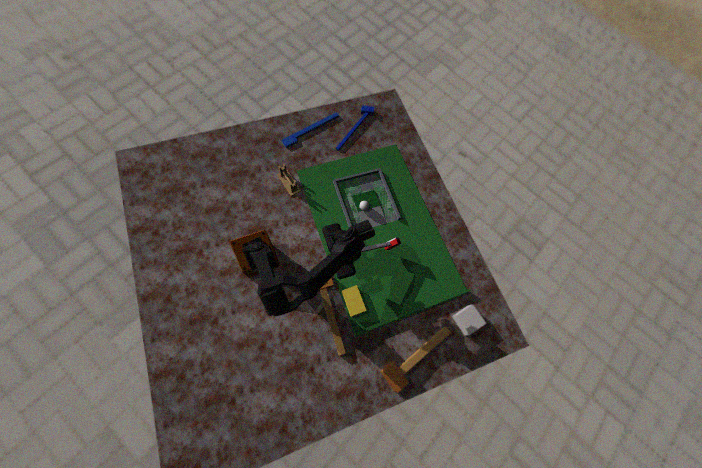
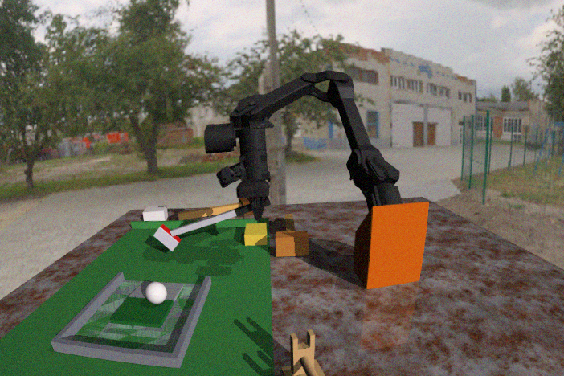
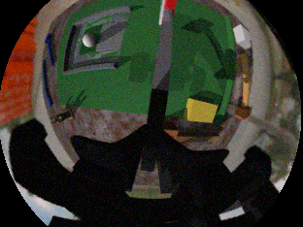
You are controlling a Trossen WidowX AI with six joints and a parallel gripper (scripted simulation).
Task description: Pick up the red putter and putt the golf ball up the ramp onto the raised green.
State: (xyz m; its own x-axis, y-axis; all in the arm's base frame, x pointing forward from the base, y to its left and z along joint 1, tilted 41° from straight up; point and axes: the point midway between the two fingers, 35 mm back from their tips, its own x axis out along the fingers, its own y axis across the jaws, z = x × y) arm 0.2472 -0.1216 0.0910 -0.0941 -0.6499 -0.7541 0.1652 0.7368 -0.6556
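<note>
Your hand is clamping the grey shaft of the red-and-white-headed putter, fingers closed narrowly on the grip end. You are holding the putter slanting down and away from the black arm, its head hanging just above the green felt mat without clearly touching it. The white golf ball is sitting inside the grey-walled raised green, at the edge of the dark green centre square on the side facing the putter. The putter head and ball are standing well apart.

You are also sharing the rusty brown tabletop with other things. A yellow block is lying at the mat's edge near the hand, with a wooden mallet just beside it. Another wooden mallet and a white cube are lying past the mat's near end in the top view. Two blue putters are lying beyond the far end. An orange panel is fronting the arm's base.
</note>
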